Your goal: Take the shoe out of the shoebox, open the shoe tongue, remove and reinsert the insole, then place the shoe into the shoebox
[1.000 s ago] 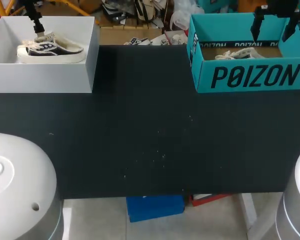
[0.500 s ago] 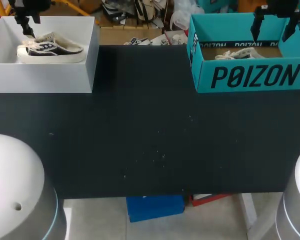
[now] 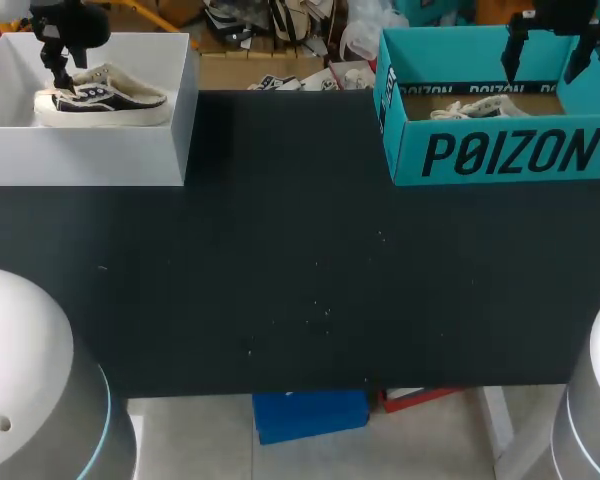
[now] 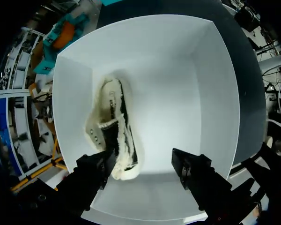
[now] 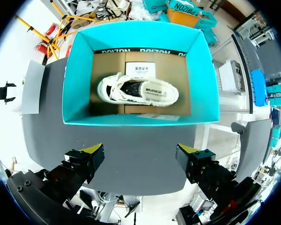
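Observation:
A dark and cream shoe (image 3: 105,100) sits upright in the white shoebox (image 3: 90,155) at the table's far left. My left gripper (image 3: 64,76) hangs over the shoe's left end. In the left wrist view the shoe (image 4: 113,126) lies ahead of one finger (image 4: 94,169), its end against that finger, and the left gripper (image 4: 143,161) is open with bare box floor between its fingers. A white shoe (image 5: 138,91) rests in the teal shoebox (image 3: 500,150) at the far right. My right gripper (image 3: 545,62) hovers open above that box, well clear of the shoe.
The black table (image 3: 300,250) stretches between the two boxes. In the right wrist view the right gripper (image 5: 140,152) is over the table just short of the teal shoebox's (image 5: 79,75) near wall. A paper slip (image 5: 139,70) lies on the box floor behind the white shoe.
My left gripper swung left off the shoe's middle, then came back down over its left end, its fingers a little closer together. The right arm and both shoes stayed put.

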`<state>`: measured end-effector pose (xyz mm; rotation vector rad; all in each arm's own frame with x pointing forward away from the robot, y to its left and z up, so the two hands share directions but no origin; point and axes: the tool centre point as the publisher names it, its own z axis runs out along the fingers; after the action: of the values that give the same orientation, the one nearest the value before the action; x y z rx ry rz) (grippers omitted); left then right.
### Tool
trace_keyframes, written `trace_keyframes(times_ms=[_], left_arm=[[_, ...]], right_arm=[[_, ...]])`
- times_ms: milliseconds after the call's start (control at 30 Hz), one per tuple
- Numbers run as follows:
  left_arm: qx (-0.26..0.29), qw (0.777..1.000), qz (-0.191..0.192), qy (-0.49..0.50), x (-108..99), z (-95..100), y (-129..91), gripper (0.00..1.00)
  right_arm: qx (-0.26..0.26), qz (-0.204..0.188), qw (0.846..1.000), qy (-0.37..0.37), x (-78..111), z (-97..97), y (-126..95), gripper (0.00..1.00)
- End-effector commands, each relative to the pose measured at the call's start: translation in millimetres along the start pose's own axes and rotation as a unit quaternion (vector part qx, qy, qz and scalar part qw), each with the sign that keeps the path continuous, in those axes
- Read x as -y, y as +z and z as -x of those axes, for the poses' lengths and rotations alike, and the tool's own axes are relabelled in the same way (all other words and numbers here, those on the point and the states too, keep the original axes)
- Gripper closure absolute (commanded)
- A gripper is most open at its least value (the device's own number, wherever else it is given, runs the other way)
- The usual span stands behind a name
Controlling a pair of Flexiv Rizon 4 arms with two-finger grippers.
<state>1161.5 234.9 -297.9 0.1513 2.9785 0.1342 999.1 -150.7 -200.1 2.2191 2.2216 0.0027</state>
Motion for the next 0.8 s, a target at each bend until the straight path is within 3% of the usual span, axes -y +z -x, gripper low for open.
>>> trace_keyframes(times_ms=[33,233,333,467,700,800], left_arm=[[-0.013,1.000,-0.005,0.000,-0.2,17.2,26.0,0.24],[-0.030,1.000,-0.004,-0.006,3.8,21.1,50.9,0.29],[-0.034,0.999,-0.005,-0.006,8.2,22.9,61.0,0.38],[-0.042,0.999,-0.007,-0.008,11.7,23.3,74.2,0.36],[-0.052,0.998,-0.007,-0.023,8.3,25.7,93.0,0.50],[-0.058,0.998,-0.003,-0.026,5.8,25.2,100.4,0.51]], right_arm=[[0.000,-0.001,1.000,0.000,-0.4,-0.2,-0.1,0.00],[0.000,-0.001,1.000,0.000,-0.4,-0.2,-0.1,0.00],[0.000,-0.001,1.000,0.000,-0.4,-0.2,-0.1,0.00],[0.000,-0.001,1.000,0.000,-0.4,-0.2,-0.1,0.00],[0.000,-0.001,1.000,0.000,-0.4,-0.2,-0.1,0.00],[0.000,-0.001,1.000,0.000,-0.4,-0.2,-0.1,0.00]])
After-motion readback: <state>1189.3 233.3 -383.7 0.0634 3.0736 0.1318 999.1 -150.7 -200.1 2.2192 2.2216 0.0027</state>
